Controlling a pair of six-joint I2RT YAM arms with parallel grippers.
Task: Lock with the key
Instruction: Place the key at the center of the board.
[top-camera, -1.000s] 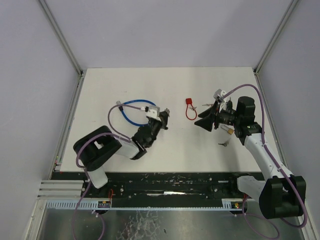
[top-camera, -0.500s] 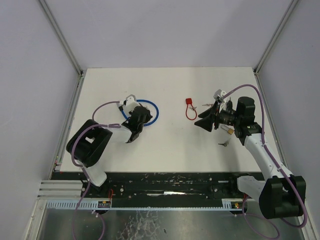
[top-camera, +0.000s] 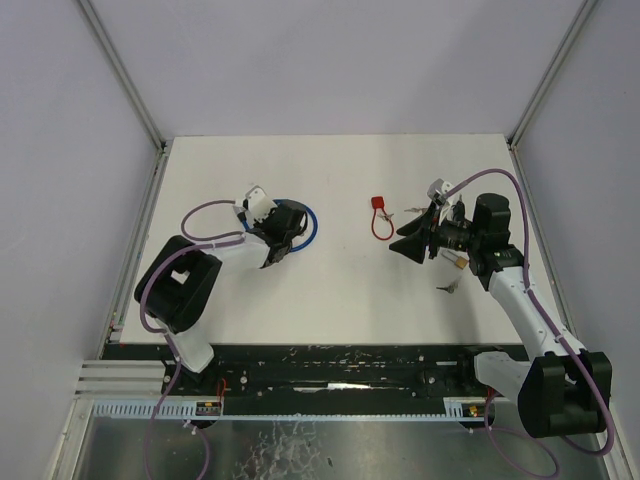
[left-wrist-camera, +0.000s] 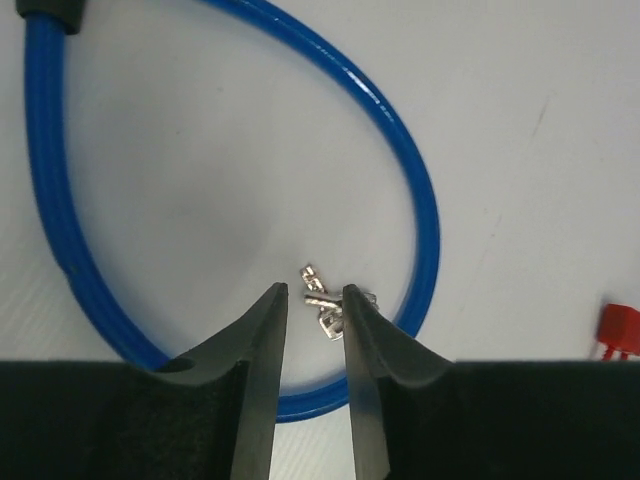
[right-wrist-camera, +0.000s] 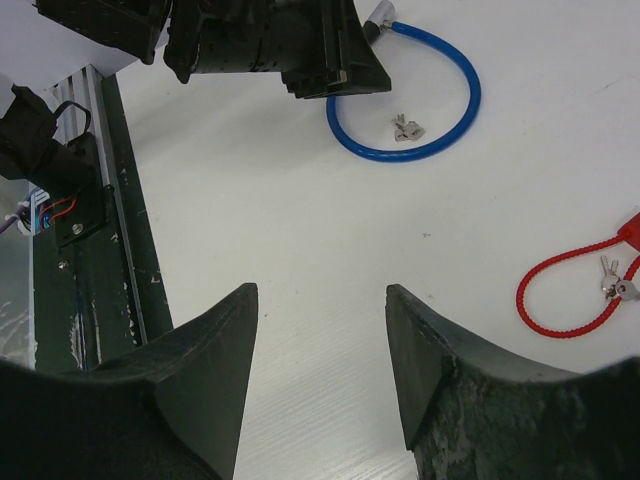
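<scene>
Here the left gripper (left-wrist-camera: 310, 335) hangs low over the blue cable lock (left-wrist-camera: 425, 210), its jaws parted by a narrow gap with nothing held between them. A small bunch of silver keys (left-wrist-camera: 325, 298) lies on the white table (top-camera: 330, 290) inside the blue loop, just past the fingertips. The right gripper (right-wrist-camera: 320, 340) stands partly open and empty above bare tabletop. It is near a red cable lock (right-wrist-camera: 565, 290) with small keys (right-wrist-camera: 612, 285) at its loop. A brass padlock (top-camera: 456, 260) and a loose key (top-camera: 447, 286) lie beside the right arm. Any lettering on the locks is too small to read. Both cable locks sit well in from the table's edges, with bare surface between them.
</scene>
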